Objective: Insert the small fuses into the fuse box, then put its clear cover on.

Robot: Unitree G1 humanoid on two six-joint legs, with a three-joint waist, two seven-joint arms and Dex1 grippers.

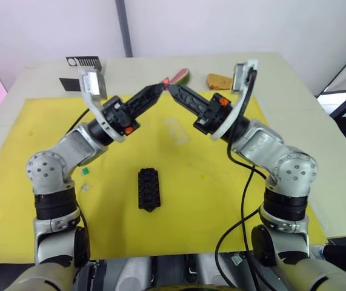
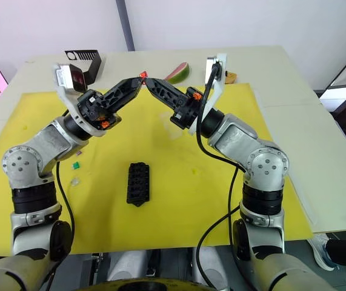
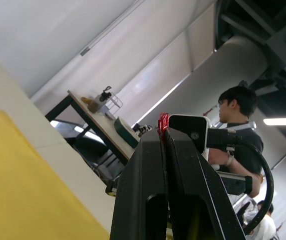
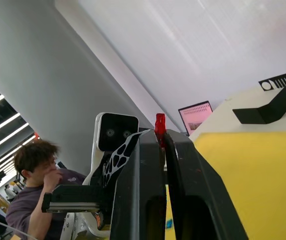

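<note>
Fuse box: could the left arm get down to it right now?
Probably yes: the fuse box lies bare on the yellow mat, nothing over it, but the left gripper is up, pinching a red fuse.

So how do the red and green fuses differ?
The red fuse is up in the air; the green fuse lies on the yellow mat, left of the fuse box. The left end effector and right end effector both pinch the red fuse; nothing touches the green fuse. Neither is in the box.

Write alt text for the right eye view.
Both grippers meet tip to tip above the yellow mat, the left gripper and right gripper pinching one red fuse between them. The black fuse box lies below, a green fuse to its left.
</note>
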